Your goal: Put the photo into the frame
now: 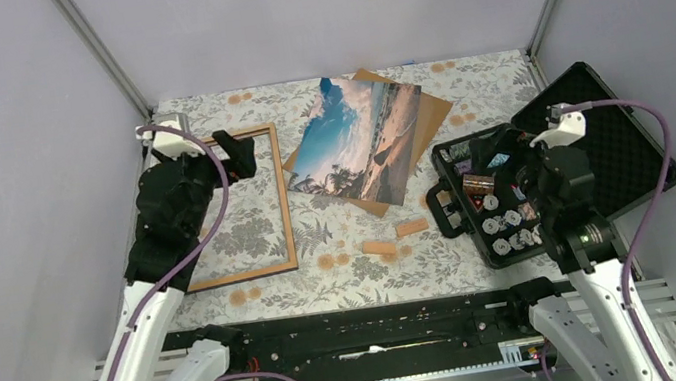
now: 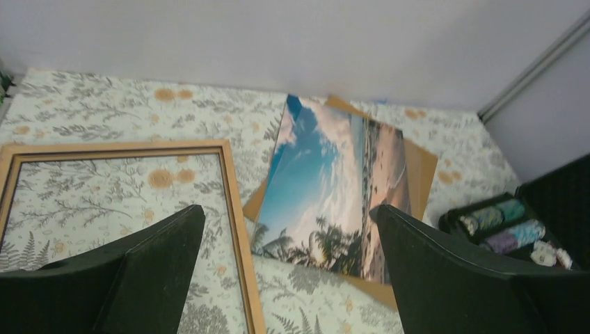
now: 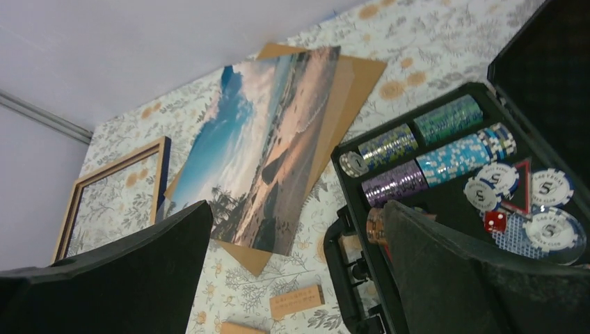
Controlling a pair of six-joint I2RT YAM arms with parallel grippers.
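The photo (image 1: 357,142), a glossy beach print with blue sky and palms, lies at the table's back centre on a brown backing board (image 1: 434,113). The frame (image 1: 283,204), light wood face up, lies flat to its left with tablecloth showing through it. My left gripper (image 1: 236,155) is open and empty, hovering over the frame's far right corner. In the left wrist view the frame's rim (image 2: 233,202) and the photo (image 2: 334,181) lie between my left gripper's (image 2: 286,209) spread fingers. My right gripper (image 1: 510,165) is open and empty above the chip case; its wrist view (image 3: 298,205) shows the photo (image 3: 271,139) and the frame (image 3: 122,161).
An open black poker-chip case (image 1: 609,135) with several chip rolls (image 3: 431,149) stands at the right. Two small wooden blocks (image 1: 410,227) (image 1: 378,246) lie on the floral cloth in front of the photo. Grey walls enclose the table.
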